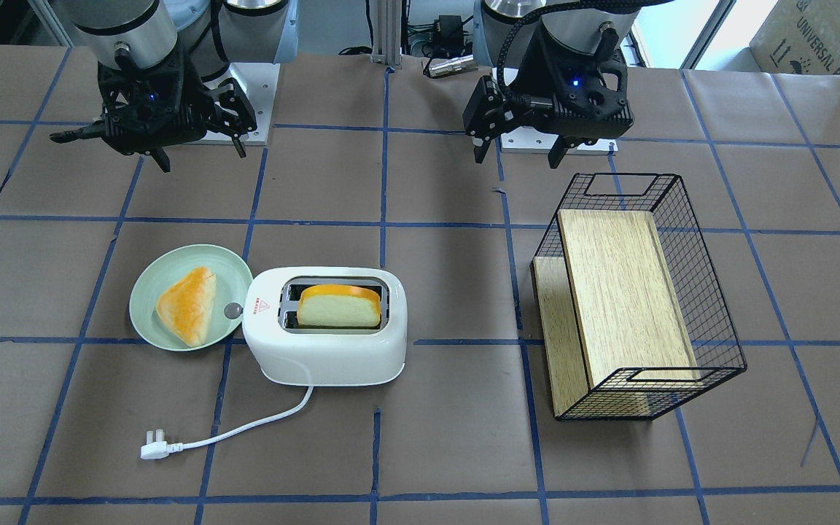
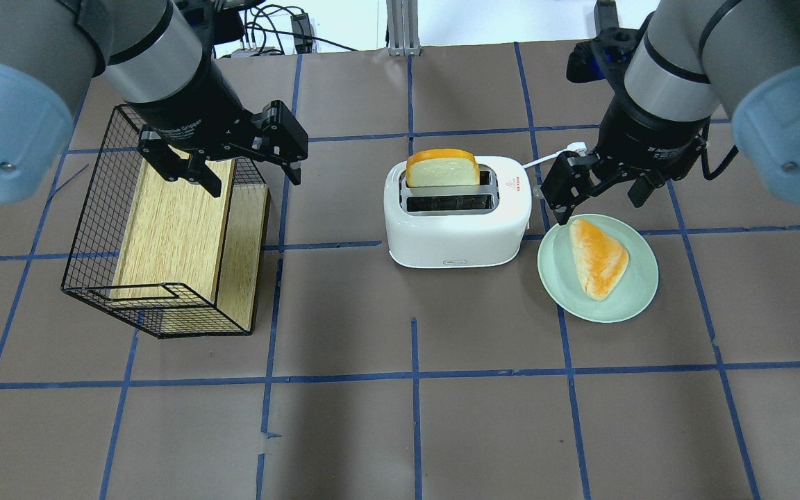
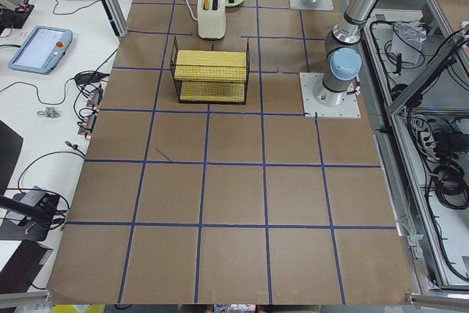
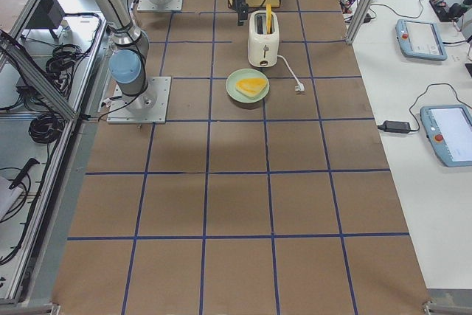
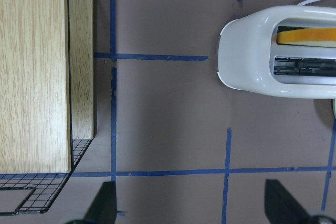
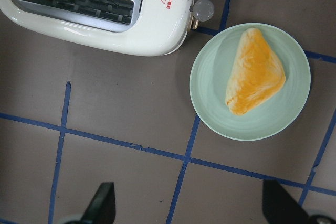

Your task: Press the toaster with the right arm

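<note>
The white toaster (image 2: 455, 229) stands mid-table with a bread slice (image 2: 442, 170) upright in one slot; the other slot is empty. Its grey round knob (image 6: 203, 9) faces the green plate. The toaster also shows in the front view (image 1: 325, 350) and the left wrist view (image 5: 252, 51). My right gripper (image 2: 600, 198) is open and empty. It hovers above the table by the toaster's knob end, apart from it. In the right wrist view (image 6: 191, 208) the toaster (image 6: 105, 30) lies at the top left. My left gripper (image 2: 247, 173) is open and empty above the wire basket's inner edge.
A green plate (image 2: 632, 305) with a triangular piece of bread (image 2: 598, 257) sits beside the toaster's knob end. A black wire basket (image 2: 94, 208) lies tilted on its side with wooden boards, on my left. The toaster's white cord and plug (image 1: 154, 445) trail on the table's far side.
</note>
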Robot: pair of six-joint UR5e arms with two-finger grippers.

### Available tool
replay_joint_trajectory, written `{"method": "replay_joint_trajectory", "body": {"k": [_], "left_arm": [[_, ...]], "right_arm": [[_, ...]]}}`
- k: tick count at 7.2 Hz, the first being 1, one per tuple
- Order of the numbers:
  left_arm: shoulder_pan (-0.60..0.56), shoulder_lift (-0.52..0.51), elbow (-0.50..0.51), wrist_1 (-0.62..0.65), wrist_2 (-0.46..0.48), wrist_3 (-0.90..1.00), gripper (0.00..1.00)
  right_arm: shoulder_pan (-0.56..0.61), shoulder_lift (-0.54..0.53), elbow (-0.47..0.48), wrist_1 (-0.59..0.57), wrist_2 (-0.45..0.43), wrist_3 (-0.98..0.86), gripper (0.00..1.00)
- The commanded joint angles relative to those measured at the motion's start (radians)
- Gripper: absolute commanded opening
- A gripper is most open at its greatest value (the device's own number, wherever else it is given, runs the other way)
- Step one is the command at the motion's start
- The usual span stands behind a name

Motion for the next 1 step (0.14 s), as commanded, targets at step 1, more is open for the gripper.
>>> {"method": "replay_joint_trajectory", "body": {"k": [1], "left_arm": [[-0.001,0.000,0.000,0.000,0.000,0.000,1.00]], "right_arm": [[-0.001,0.005,0.000,-0.009,0.003,-0.003,1.00]]}}
